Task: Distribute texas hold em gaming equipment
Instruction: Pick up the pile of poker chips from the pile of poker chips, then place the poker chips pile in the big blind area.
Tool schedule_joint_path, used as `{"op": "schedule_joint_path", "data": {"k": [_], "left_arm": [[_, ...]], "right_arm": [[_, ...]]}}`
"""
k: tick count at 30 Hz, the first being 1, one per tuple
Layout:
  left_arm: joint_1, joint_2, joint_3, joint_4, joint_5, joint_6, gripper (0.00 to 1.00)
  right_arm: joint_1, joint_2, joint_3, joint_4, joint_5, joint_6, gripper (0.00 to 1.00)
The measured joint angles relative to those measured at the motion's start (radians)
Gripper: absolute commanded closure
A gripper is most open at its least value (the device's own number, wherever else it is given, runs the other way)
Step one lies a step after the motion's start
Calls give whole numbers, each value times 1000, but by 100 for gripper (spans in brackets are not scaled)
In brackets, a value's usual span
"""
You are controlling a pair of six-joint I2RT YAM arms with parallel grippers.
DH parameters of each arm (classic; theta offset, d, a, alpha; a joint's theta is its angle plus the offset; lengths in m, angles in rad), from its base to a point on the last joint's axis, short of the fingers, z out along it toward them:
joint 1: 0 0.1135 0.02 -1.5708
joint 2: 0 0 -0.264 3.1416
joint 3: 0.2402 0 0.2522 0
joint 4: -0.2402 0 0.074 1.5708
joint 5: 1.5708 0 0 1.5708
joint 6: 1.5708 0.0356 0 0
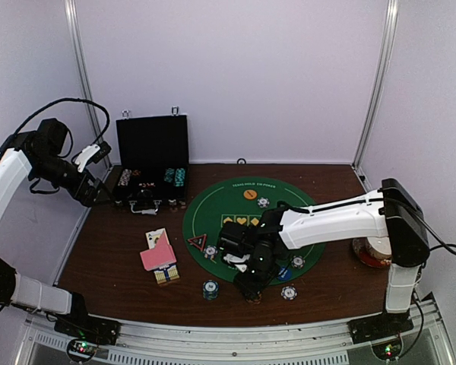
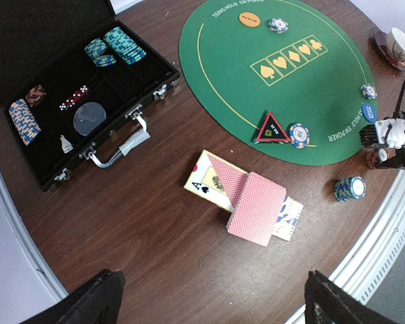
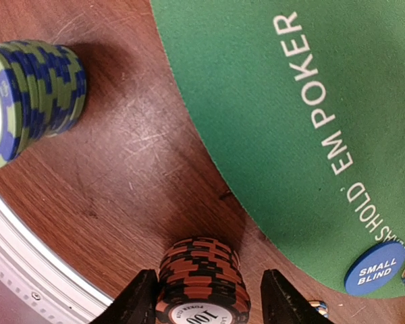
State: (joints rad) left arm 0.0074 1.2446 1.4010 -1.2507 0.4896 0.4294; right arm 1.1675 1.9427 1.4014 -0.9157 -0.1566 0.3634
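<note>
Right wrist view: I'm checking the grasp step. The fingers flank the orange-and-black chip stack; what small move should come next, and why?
Probably close the right gripper on the orange-and-black chip stack. It stands on the wooden table just off the green mat, roughly centred between the fingers, with a thin gap showing on one side, so it does not look gripped yet.

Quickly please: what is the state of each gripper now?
Left gripper: open, holding nothing.
Right gripper: open, jaws on either side of the orange-and-black chip stack, not gripping it yet.
</note>
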Motion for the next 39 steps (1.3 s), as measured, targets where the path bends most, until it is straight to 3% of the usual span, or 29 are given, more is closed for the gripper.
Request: {"op": "schedule_joint_path", "data": {"k": [7,13,24,29,33,39], "left_arm": [[0,0,0,0,0,0,2],[0,0,0,0,0,0,2],[0,0,0,0,0,0,3],[0,0,0,-1,0,0,2],[0,0,0,-2,0,0,2],[0,0,0,-2,-3,0,2]], "right_arm": [[0,0,0,-6,0,-3,58],[0,-2,19,-46,0,-7,61],[-33,-23,207,-180,40,-31,67],[-173,-23,336,-216,88,-55,68],[-352,-7,431,-207,140,-77,69],[-557,157,552,-144,197,-100,70]]}}
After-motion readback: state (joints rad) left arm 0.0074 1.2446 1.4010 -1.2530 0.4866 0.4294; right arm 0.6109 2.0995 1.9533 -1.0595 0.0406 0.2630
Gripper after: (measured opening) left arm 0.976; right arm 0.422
